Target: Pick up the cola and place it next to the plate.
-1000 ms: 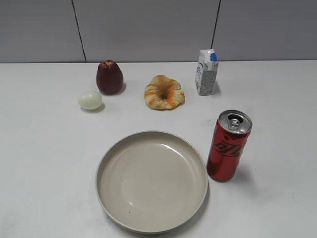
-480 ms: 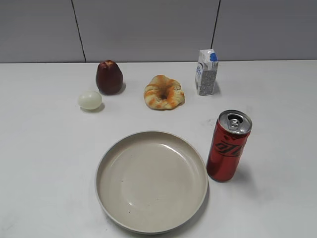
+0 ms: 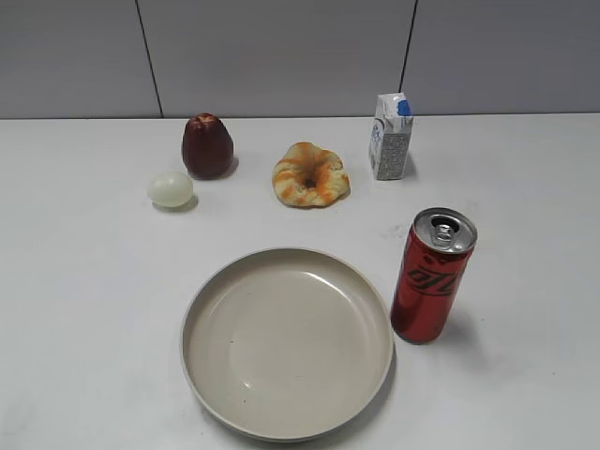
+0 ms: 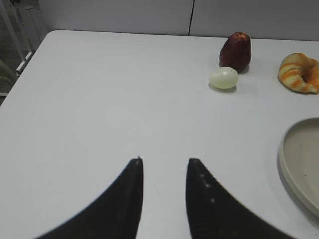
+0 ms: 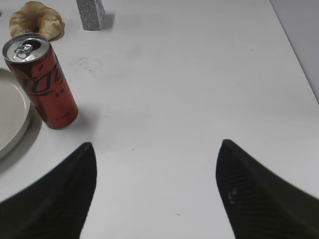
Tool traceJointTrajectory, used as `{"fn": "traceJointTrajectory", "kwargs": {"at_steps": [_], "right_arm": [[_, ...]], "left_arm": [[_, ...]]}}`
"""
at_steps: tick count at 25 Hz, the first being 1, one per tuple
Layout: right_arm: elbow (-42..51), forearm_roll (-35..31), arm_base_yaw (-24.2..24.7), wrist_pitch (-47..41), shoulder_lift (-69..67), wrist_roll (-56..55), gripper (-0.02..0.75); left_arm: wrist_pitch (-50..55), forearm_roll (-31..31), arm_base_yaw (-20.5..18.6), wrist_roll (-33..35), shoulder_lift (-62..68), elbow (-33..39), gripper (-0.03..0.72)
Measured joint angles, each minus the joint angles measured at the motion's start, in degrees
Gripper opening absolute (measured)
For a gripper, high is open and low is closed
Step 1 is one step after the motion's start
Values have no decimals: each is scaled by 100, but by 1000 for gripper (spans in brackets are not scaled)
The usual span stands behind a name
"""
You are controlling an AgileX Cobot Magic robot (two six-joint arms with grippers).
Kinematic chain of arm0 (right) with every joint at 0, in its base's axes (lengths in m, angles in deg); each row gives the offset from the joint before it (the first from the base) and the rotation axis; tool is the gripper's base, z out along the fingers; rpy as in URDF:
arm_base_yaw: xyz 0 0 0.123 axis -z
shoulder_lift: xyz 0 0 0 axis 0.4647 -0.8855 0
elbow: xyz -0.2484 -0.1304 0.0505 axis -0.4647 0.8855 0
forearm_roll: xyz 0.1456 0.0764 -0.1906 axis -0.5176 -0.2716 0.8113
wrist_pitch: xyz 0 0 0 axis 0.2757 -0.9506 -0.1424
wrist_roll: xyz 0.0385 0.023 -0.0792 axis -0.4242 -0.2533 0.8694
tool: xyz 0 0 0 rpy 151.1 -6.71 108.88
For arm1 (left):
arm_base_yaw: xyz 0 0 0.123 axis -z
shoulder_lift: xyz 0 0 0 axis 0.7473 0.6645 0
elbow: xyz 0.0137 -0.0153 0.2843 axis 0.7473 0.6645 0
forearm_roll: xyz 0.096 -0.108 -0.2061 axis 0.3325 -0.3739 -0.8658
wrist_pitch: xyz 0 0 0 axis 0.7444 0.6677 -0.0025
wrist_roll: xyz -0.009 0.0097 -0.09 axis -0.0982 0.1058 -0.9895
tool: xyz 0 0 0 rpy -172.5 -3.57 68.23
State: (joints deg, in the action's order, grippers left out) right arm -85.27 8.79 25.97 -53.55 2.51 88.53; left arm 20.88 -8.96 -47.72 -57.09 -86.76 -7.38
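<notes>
The cola [image 3: 432,276] is a tall red can with black lettering and a silver top. It stands upright just right of the plate [image 3: 202,309], close to its rim. In the right wrist view the cola [image 5: 42,82] stands at the upper left beside the plate's edge [image 5: 12,117]. My right gripper [image 5: 157,147] is wide open and empty over bare table, right of and nearer than the can. My left gripper [image 4: 164,162] is open and empty over bare table, left of the plate [image 4: 294,159]. Neither gripper shows in the exterior view.
A dark red apple [image 3: 207,146], a pale egg [image 3: 170,188], a croissant-like bun [image 3: 310,174] and a small milk carton [image 3: 390,137] stand in a row behind the plate. The table's right edge [image 5: 294,52] shows in the right wrist view, its left edge [image 4: 20,74] in the left.
</notes>
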Motion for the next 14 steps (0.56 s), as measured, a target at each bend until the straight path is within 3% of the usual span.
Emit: {"fn": "traceJointTrajectory", "kwargs": {"at_steps": [14], "right_arm": [[0, -26, 9, 0, 23, 0, 564]], "left_arm": [[0, 0, 0, 0, 0, 0, 237]]}}
